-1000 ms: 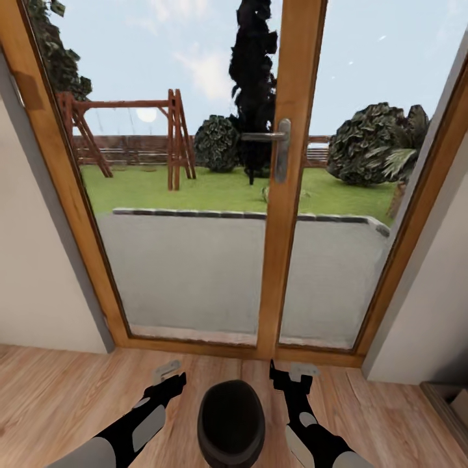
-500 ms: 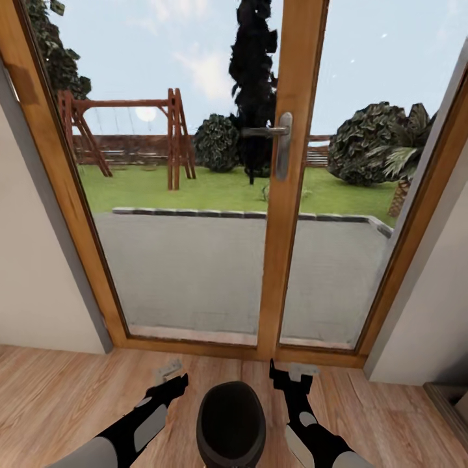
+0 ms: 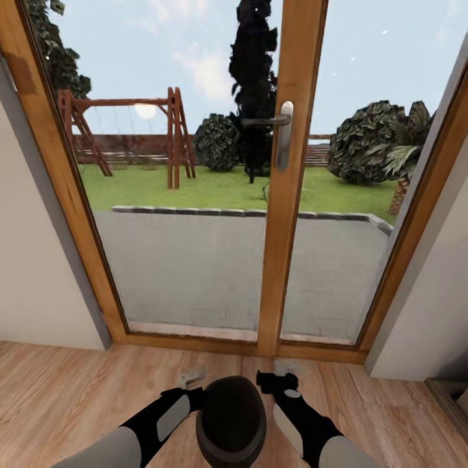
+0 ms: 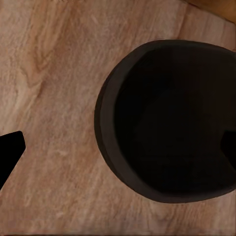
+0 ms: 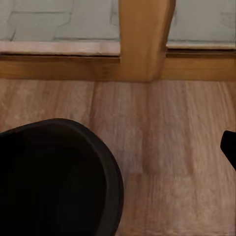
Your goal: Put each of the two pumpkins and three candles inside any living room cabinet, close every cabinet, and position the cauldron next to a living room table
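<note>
Cauldron [image 3: 231,419] on wooden floor [image 3: 58,390]; glazed patio doors [image 3: 195,214] ahead

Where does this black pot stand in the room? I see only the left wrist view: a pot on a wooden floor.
Observer: The pot stands on the floor just in front of a glass door with a garden behind it.
Operator: Where is the right pincer?
Observer: The right pincer is at the pot's right side and the left pincer at its left side, so the pot sits between them.
Operator: Does the door have a handle?
Observer: Yes, a metal handle sits on the door's middle wooden post.
</note>
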Available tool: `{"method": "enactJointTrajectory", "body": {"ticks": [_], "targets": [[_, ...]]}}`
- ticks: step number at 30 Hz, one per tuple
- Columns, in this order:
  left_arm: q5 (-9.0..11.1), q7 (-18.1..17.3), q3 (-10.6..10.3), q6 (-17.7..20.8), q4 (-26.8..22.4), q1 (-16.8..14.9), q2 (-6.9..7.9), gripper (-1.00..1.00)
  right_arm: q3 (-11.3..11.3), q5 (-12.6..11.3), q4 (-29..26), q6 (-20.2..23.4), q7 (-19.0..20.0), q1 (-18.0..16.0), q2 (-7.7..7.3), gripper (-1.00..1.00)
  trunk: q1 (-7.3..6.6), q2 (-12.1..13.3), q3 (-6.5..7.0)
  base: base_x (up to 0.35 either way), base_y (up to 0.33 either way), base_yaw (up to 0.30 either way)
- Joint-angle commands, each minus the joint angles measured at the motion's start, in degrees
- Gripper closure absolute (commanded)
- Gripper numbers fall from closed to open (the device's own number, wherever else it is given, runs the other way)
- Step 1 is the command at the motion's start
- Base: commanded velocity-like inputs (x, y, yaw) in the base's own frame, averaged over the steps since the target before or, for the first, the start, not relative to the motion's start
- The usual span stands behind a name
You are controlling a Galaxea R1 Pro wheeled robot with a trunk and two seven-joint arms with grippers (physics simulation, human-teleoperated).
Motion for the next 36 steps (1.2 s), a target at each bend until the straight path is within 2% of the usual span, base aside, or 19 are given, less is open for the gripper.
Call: {"method": "enactJointTrajectory", "body": {"ticks": [1, 3, 6, 7, 10, 16, 29, 36], "targets": [[0.4, 1.1, -0.4, 1.8, -0.2, -1.3, -0.03, -1.00, 0.4, -0.5, -0.3, 2.3, -0.5, -0.8, -0.05, -1.00, 0.22, -0.4, -0.25, 0.000, 0.000, 0.000], [0.5, 1.8, -0.3, 4.3, -0.3, -3.5, -0.07, -1.00, 0.1, -0.8, -0.5, 5.6, -0.5, -2.6, -0.05, -1.00, 0.66, -1.2, -0.61, 0.000, 0.000, 0.000], [0.6, 2.2, -0.2, 5.7, -0.3, -6.0, -0.12, -1.00, -1.1, -2.1, -0.5, 11.1, -0.6, -5.4, -0.13, -1.00, 1.32, -2.4, -1.15, 0.000, 0.000, 0.000], [0.6, 2.3, -0.2, 6.0, -0.3, -6.8, -0.16, -1.00, -2.1, -3.5, -0.6, 17.3, -0.5, -6.6, -0.23, -1.00, 1.54, -2.8, -1.33, 0.000, 0.000, 0.000], [0.7, 2.0, 0.0, 5.9, -0.1, -7.1, -0.26, -1.00, -2.5, -4.4, -0.5, 22.1, -0.5, -7.1, -0.21, -1.00, 2.20, -4.1, -1.86, 0.000, 0.000, 0.000], [0.8, 1.8, -0.1, 5.8, 0.0, -7.1, -0.13, -1.00, -2.7, -4.6, -0.3, 24.1, -0.5, -7.2, -0.16, -1.00, 3.51, -6.5, -2.94, 0.000, 0.000, 0.000], [1.3, 1.8, -0.1, 5.5, 0.4, -7.2, 0.06, -1.00, -2.6, -4.2, -0.1, 24.1, -0.4, -7.3, -0.40, -1.00, 6.37, -11.7, -5.27, 0.000, 0.000, 0.000], [1.4, 1.6, 0.0, 5.7, 2.2, -7.2, 0.02, -1.00, -2.5, -4.1, -0.1, 23.8, -0.2, -7.3, -0.40, -1.00, 7.91, -14.5, -6.53, 0.000, 0.000, 0.000]]}}
